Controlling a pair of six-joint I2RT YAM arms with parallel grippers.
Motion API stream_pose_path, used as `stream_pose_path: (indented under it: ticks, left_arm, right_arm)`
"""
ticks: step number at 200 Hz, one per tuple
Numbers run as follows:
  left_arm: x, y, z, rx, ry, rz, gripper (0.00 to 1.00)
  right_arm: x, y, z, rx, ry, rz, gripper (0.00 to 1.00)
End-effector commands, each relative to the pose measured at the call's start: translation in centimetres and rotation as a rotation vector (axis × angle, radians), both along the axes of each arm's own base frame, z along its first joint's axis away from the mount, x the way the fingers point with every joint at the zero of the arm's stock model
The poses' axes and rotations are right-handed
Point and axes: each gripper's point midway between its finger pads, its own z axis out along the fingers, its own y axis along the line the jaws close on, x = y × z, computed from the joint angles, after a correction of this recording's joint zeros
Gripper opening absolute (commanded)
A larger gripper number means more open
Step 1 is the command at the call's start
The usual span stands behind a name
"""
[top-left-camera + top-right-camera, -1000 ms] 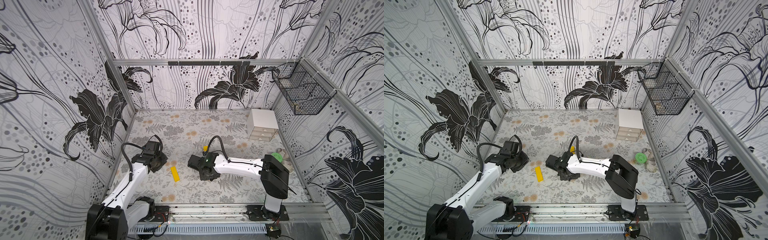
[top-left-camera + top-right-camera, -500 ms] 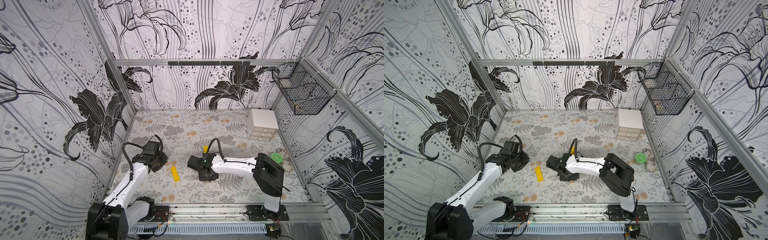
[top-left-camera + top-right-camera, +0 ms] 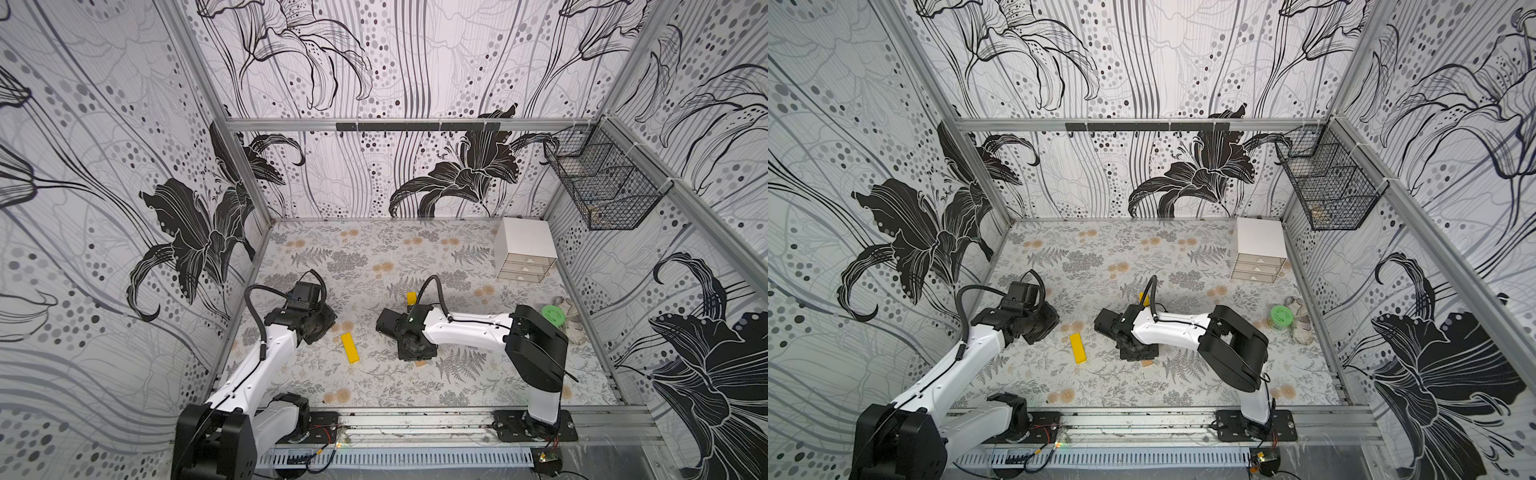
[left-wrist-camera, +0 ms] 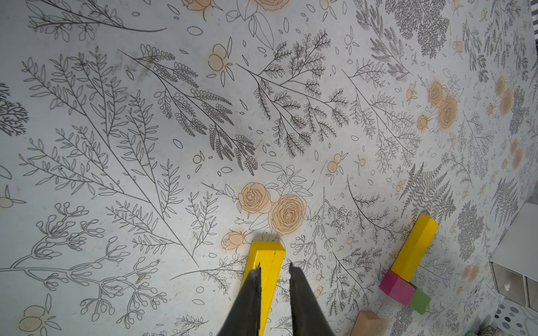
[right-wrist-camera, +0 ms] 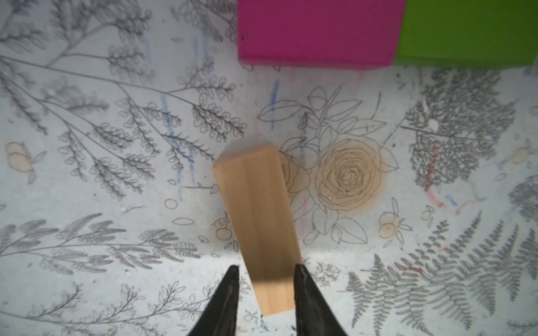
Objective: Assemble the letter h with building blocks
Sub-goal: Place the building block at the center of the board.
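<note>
While the left arm (image 3: 266,361) reaches up from its base at the front rail with the wrist bent down, its hand (image 4: 273,266) hangs low over the flowered worktop (image 3: 374,257). Its fingers are only a narrow slot apart and grip nothing. A long yellow block (image 3: 349,348) lies flat just beside it, clear of the hand in both top views. The right arm (image 3: 469,330) folds at the elbow and stretches low across the middle toward the left arm, and its hand (image 5: 266,269) points down over the tan wood block (image 5: 257,221). Its two fingers straddle the end of that block nearer the hand, one against its edge, with a sliver of worktop showing by the other; whether the block is pinched or merely straddled I cannot tell. The wood block lies flat, slightly skewed, a little apart from the magenta block (image 5: 317,32), which butts against the green block (image 5: 468,32). In the left wrist view the second yellow block (image 4: 414,250) has one end against that pair, so the letter h (image 4: 397,286) is only partly laid, near the worktop's middle. In the back right corner stands a white mini drawer chest (image 3: 524,249) with its three drawers pushed in, so I cannot see what they hold. A wire basket (image 3: 602,183) hangs on the right wall with something small and brownish in its bottom, too unclear to name.
</note>
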Motion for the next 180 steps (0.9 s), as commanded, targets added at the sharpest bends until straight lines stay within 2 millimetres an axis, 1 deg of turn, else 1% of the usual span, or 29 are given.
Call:
stream_pose_path:
  ticks: [1,28,39,51,66,99,116,137,163,180]
  left_arm:
    - [0.4,0.1,0.3,0.003,-0.011,-0.005,0.22]
    - [0.5,0.1,0.3,0.003,-0.013,-0.005,0.22]
    - [0.5,0.1,0.4,0.003,-0.013,-0.007,0.22]
    - [0.5,0.1,0.4,0.005,-0.014,-0.01,0.22]
    - [0.5,0.2,0.4,0.01,-0.016,-0.009,0.22]
    - [0.5,0.2,0.4,0.01,-0.015,-0.009,0.22]
    - [0.6,0.2,0.7,0.013,-0.02,-0.01,0.22]
    - [0.6,0.3,0.8,0.014,-0.023,-0.007,0.22]
    - [0.5,0.2,0.5,0.012,-0.014,-0.007,0.21]
    - [0.4,0.2,0.4,0.01,-0.015,-0.005,0.2]
  right_arm:
    - [-0.1,-0.8,-0.5,-0.035,0.027,-0.033,0.33]
    - [0.2,-1.1,-0.7,-0.038,0.033,-0.05,0.31]
    - [0.3,-1.0,-0.6,-0.038,0.033,-0.044,0.36]
    - [0.4,-0.7,-0.3,-0.027,0.024,-0.027,0.45]
    - [0.4,-0.8,0.0,-0.017,0.018,-0.016,0.49]
    - [0.5,-0.4,0.2,-0.008,0.018,0.024,0.47]
    - [0.6,-0.1,0.9,0.003,0.006,0.062,0.47]
    - [0.8,-0.2,1.8,-0.004,-0.006,0.116,0.51]
    - [0.8,-0.3,1.3,-0.038,0.006,0.174,0.57]
    - [0.6,-0.3,0.8,-0.037,0.018,0.198,0.58]
